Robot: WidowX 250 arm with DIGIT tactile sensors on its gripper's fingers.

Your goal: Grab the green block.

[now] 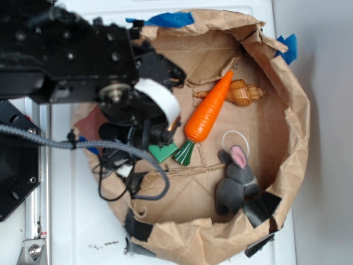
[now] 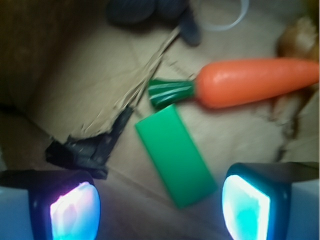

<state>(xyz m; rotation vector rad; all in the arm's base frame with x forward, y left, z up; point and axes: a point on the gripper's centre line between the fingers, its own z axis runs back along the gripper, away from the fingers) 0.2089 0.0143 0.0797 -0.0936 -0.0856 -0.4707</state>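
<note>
The green block [image 2: 174,154] lies flat on brown paper, a plain slab slanting from upper left to lower right. Its lower end reaches between my two glowing pads [image 2: 75,215], closer to the right one. My gripper [image 2: 160,212] is open and touches nothing. In the exterior view only a corner of the green block [image 1: 161,152] shows beneath the black arm, where the gripper [image 1: 157,135] hovers. An orange toy carrot [image 2: 250,82] with a dark green ribbed top [image 2: 171,92] lies just beyond the block.
A grey plush mouse [image 1: 237,185] and a tan shell [image 1: 242,93] sit inside the crumpled brown paper wall [image 1: 295,127]. Black tape [image 2: 85,147] lies left of the block. The arm's cables [image 1: 127,171] hang over the left rim.
</note>
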